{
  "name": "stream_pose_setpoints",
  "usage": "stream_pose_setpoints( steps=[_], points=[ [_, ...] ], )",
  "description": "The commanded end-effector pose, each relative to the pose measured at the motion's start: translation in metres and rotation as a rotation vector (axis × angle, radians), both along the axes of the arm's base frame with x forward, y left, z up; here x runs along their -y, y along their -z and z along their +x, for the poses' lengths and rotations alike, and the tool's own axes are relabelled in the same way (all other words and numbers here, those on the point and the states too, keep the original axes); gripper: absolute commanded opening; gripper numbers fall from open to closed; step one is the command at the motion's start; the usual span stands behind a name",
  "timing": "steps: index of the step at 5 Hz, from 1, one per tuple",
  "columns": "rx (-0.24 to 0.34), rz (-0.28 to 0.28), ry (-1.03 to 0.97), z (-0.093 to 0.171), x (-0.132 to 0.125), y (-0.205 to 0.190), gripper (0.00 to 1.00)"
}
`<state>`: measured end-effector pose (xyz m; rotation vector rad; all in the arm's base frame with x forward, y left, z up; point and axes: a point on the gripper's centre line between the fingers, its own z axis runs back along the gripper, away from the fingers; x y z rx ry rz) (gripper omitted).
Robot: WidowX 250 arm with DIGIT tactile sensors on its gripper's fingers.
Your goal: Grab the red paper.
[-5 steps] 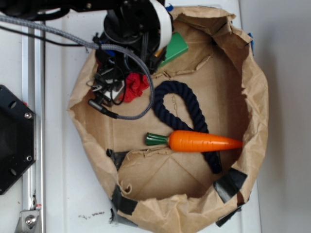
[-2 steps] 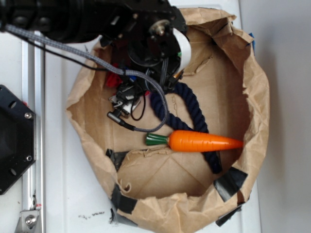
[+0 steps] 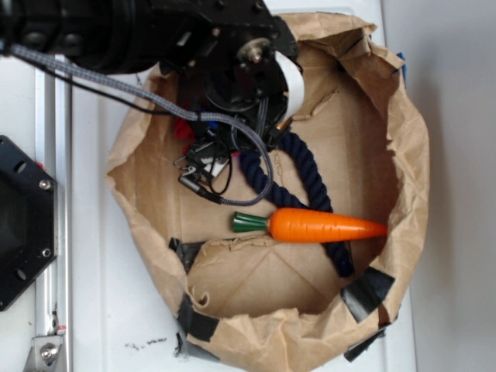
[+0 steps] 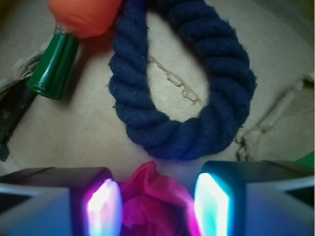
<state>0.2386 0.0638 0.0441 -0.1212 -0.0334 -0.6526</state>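
Your gripper (image 4: 157, 206) sits low inside the brown paper bag (image 3: 411, 155), at its upper left part as the exterior view shows it. The wrist view shows the two fingers (image 4: 103, 206) spread apart, one on each side of the red paper (image 4: 152, 204). The paper lies in the gap between them. You cannot tell from these views whether either pad touches it; the jaws are not closed on it.

From the exterior view the red paper (image 3: 183, 128) shows only as small red patches at the left edge of the arm (image 3: 155, 31), most of it hidden under the wrist and cables.

The dark blue rope (image 4: 187, 98) lies just ahead of the fingertips in the wrist view, its loop bend very near the red paper. In the exterior view the rope (image 3: 298, 186) runs from under the arm down toward the lower right of the bag.

The orange carrot (image 3: 322, 225) lies across the rope, green stem end (image 3: 249, 222) pointing left, tip pointing right. The wrist view catches that stem (image 4: 54, 69) and the blunt orange end at upper left, apart from the gripper.

A sliver of a green block (image 4: 307, 161) shows at the right edge of the wrist view, beside the right finger.
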Motion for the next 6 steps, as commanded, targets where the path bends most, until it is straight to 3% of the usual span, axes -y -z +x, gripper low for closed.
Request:
stream_pose_setpoints(
  steps=[1,3,4,5,6],
  points=[
    [0.058,0.008,0.007,0.005,0.004,-0.016,0.00],
    [0.071,0.007,-0.004,0.004,0.004,-0.022,0.00],
    [0.102,0.007,-0.035,0.004,-0.001,-0.044,0.00],
    [0.159,0.041,-0.120,0.008,0.008,-0.091,0.00],
    [0.163,0.078,-0.262,0.011,0.001,-0.134,0.00]
  ],
)
